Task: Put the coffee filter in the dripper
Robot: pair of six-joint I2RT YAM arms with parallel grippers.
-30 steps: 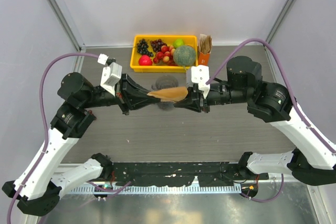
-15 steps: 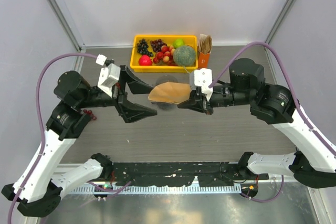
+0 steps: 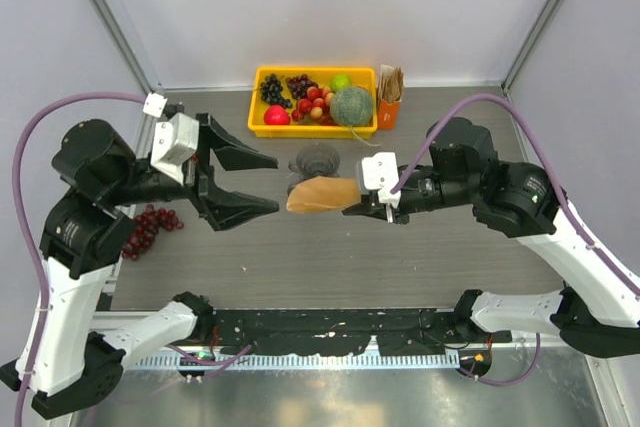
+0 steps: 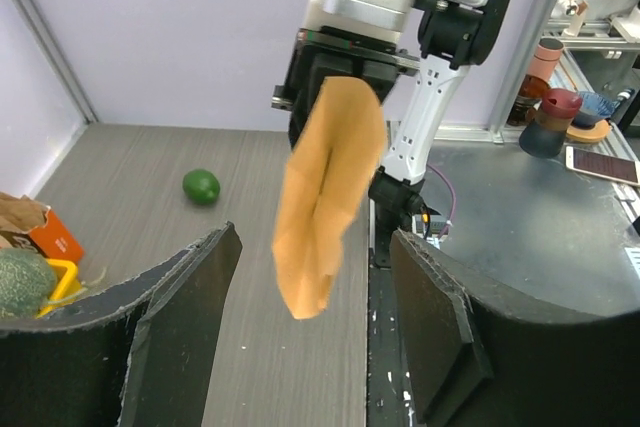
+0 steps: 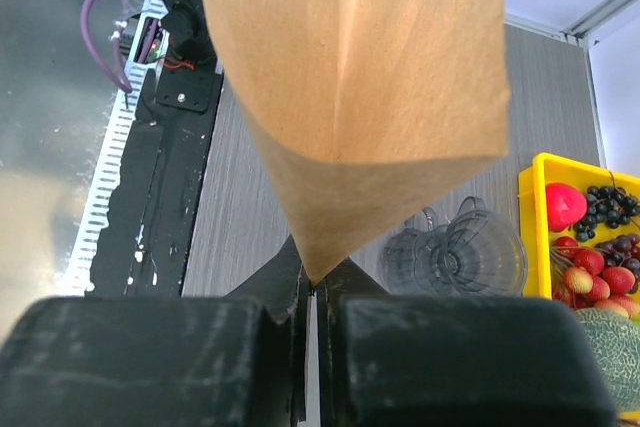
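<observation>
Coffee filter (image 3: 322,193): tan, opened cone

Left arm (image 3: 75,247) comes up the left side, elbow folded at the top, forearm roughly level and pointing right. Left gripper (image 3: 274,184) is spread most of the way, jaws wide apart, holding nothing. Right arm (image 3: 565,242) mirrors it: up the right side, elbow bent, forearm pointing left. Right gripper (image 3: 350,205) is pinched tight on the narrow tip of the coffee filter (image 3: 322,193). The right wrist view shows its two fingers (image 5: 190,367) pressed together with only a sliver between them. The two grippers face each other nose to nose, near but apart, both held aloft.
</observation>
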